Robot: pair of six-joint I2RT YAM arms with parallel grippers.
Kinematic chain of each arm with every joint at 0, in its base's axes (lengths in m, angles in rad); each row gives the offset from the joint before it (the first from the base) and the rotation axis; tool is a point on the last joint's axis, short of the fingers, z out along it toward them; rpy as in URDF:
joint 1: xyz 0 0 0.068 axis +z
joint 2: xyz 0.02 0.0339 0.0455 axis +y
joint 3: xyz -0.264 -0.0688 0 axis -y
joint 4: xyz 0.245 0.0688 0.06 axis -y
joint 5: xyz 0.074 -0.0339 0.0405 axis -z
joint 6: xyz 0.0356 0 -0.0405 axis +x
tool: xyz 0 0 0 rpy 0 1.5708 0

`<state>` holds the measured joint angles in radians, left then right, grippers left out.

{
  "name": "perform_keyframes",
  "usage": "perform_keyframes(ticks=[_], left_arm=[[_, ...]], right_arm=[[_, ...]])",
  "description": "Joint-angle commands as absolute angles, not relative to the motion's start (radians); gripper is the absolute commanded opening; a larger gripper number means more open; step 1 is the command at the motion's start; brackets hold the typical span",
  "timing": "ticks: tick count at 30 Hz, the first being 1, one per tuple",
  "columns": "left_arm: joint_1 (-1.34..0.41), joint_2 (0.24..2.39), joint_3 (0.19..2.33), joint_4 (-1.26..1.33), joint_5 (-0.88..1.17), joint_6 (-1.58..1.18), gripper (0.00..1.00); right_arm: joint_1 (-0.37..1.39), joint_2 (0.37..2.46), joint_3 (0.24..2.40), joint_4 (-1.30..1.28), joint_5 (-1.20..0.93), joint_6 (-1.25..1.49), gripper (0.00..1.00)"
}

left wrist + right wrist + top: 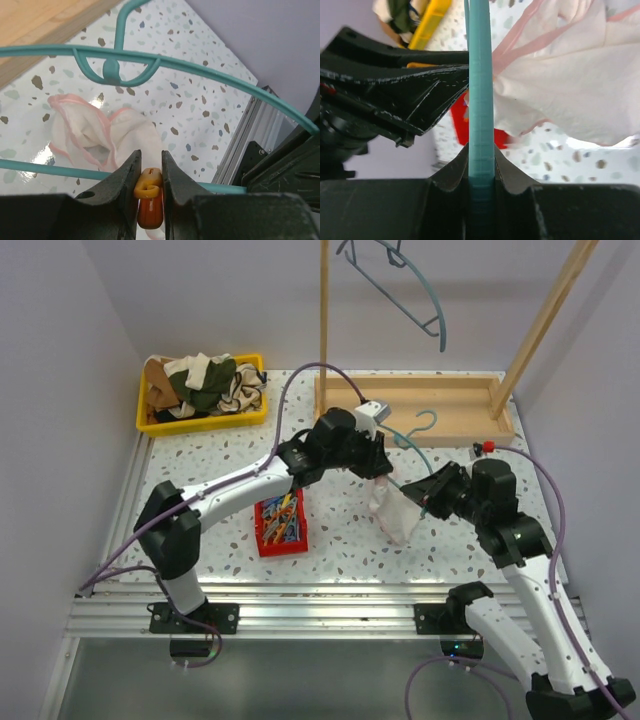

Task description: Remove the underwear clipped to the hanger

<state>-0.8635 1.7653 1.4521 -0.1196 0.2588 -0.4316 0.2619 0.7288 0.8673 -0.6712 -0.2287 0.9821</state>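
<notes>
Underwear (391, 511), white with pink trim, hangs clipped to the teal hanger (481, 75) over the desk (200, 455), at 3 o'clock from the red bin (283, 548). The left tool (149, 165) pinches the orange clip (150, 212); the right tool (481, 155) pinches the hanger's bar.

Plain pale walls (220, 300) rose behind and beside the left claw (383, 468); a speckled terrazzo tabletop (200, 460) lay beneath it, a wooden frame (460, 428) standing just beyond.

Bright even light, wrist cams blurry up close.
</notes>
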Motion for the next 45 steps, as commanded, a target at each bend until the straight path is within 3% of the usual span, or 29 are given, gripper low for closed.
perform_keyframes(ticks=[1, 2, 3, 6, 7, 9, 13, 19, 23, 31, 45], left_arm=[[-0.848, 1.608, 1.375, 0.066, 0.127, -0.452, 0.17], [-0.848, 1.574, 1.350, 0.118, 0.109, -0.463, 0.19], [-0.848, 1.560, 1.309, 0.138, 0.101, -0.472, 0.32], [-0.848, 1.545, 1.284, 0.169, 0.092, -0.517, 0.56], [-0.848, 1.546, 1.288, 0.164, 0.098, -0.532, 0.75], [-0.848, 1.565, 1.317, 0.132, 0.112, -0.546, 1.00], [-0.807, 1.612, 1.388, 0.036, 0.162, -0.624, 1.00], [-0.677, 1.675, 1.391, -0.077, 0.406, -0.825, 1.00], [-0.627, 1.721, 1.321, 0.079, 0.633, -0.986, 1.00], [-0.620, 1.816, 1.275, 0.403, 0.843, -1.310, 1.00], [-0.664, 1.919, 1.187, 0.865, 0.945, -1.718, 1.00]], right_arm=[[0.255, 0.666, 0.816, -0.622, -0.159, 1.276, 0.00], [0.256, 0.648, 0.804, -0.605, -0.164, 1.305, 0.00], [0.255, 0.644, 0.787, -0.586, -0.169, 1.330, 0.00], [0.256, 0.693, 0.825, -0.561, -0.176, 1.242, 0.00], [0.256, 0.710, 0.842, -0.575, -0.187, 1.208, 0.00], [0.255, 0.759, 0.889, -0.587, -0.219, 1.116, 0.00], [0.255, 0.801, 0.954, -0.620, -0.213, 0.948, 0.00], [0.255, 0.807, 1.051, -0.707, -0.135, 0.600, 0.00], [0.256, 0.779, 1.058, -0.710, -0.132, 0.434, 0.00], [0.255, 0.723, 1.054, -0.709, -0.132, 0.236, 0.00], [0.256, 0.770, 1.035, -0.582, -0.236, 0.221, 0.00]])
